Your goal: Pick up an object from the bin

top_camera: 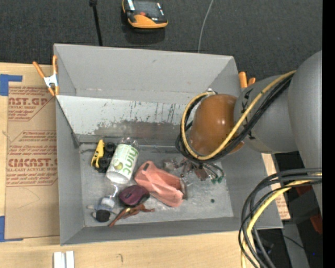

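The gripper (184,177) sits at the right end of a pink floppy thing (157,184); open or closed, I cannot tell. The white bottle (122,163) alongside bears illegible green lettering.

Dark speckled floor (251,31) across the whole top of the frame, pretty evenly lit. Orange-and-black gadget (145,13) sitting on it at top centre, thin black cable (96,23) running down just to its left. Pale wood tabletop (172,252) along the bottom edge.
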Available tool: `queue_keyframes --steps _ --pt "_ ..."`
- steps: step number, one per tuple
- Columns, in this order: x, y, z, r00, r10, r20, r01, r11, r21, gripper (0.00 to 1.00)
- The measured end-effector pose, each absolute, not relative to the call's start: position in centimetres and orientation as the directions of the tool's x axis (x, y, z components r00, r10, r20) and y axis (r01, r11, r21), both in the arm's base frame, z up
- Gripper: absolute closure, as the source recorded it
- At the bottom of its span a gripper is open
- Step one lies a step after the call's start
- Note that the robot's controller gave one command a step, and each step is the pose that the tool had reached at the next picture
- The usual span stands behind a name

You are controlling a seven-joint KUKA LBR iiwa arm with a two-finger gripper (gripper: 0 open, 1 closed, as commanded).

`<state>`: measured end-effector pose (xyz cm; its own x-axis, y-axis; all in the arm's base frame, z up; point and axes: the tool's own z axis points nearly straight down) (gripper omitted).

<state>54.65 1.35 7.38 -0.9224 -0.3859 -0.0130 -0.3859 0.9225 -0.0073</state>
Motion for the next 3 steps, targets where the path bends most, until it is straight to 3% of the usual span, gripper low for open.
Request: queue_keyframes --steps 3 --pt "54.57 1.56 8.06 -0.923 -0.384 -0.003 -0.384 0.923 -0.004 1.00"
